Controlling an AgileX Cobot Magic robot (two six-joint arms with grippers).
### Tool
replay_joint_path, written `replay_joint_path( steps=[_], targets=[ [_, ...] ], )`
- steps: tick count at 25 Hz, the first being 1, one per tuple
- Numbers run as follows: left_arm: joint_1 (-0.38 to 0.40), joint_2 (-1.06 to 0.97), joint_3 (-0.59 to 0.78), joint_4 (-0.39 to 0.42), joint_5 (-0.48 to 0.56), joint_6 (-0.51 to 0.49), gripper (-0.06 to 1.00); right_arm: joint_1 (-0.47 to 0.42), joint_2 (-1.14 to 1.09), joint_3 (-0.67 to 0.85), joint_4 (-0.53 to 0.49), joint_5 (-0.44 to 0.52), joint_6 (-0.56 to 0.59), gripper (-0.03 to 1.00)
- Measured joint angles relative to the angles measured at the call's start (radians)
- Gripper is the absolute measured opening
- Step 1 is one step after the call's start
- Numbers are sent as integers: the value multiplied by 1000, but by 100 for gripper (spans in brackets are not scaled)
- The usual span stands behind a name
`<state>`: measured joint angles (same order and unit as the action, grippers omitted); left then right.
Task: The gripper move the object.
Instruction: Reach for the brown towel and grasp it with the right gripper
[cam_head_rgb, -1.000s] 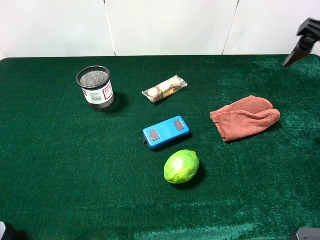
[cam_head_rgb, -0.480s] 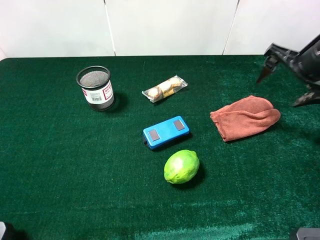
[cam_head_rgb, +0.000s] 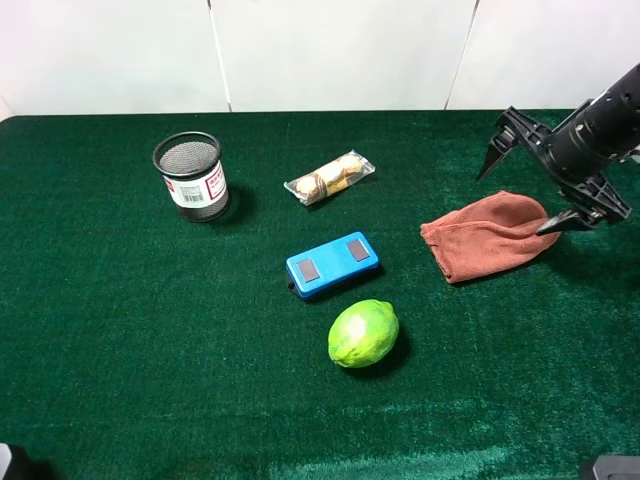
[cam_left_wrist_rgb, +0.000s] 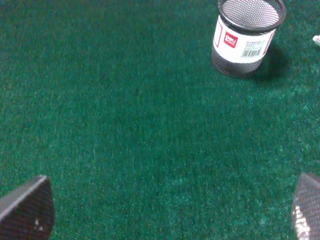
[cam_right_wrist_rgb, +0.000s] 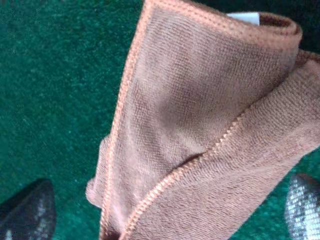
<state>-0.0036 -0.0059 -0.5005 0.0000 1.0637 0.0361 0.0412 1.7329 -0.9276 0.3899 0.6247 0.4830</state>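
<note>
A folded rust-orange cloth (cam_head_rgb: 490, 237) lies on the green table at the right. My right gripper (cam_head_rgb: 522, 191) is open and hovers just above the cloth's far right end, one finger on each side. In the right wrist view the cloth (cam_right_wrist_rgb: 200, 130) fills the space between the two dark fingertips (cam_right_wrist_rgb: 27, 210). My left gripper (cam_left_wrist_rgb: 165, 210) is open and empty over bare green felt; it is out of the exterior view.
A black mesh pen cup (cam_head_rgb: 190, 176) stands at the back left, also in the left wrist view (cam_left_wrist_rgb: 247, 35). A wrapped snack (cam_head_rgb: 330, 177), a blue box (cam_head_rgb: 332, 264) and a green lime (cam_head_rgb: 363, 333) lie in the middle.
My right arm has come in from the far right edge, moving left and down to stand over the cloth. The objects have not moved.
</note>
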Motion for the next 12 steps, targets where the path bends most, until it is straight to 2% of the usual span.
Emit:
replay_joint_path(
  steps=[5,12],
  targets=[
    [0,0,0,0,0,0,96,0,43,0,14,-15,66,70],
    [0,0,0,0,0,0,96,0,121,0,54,-45,81,70]
  ],
)
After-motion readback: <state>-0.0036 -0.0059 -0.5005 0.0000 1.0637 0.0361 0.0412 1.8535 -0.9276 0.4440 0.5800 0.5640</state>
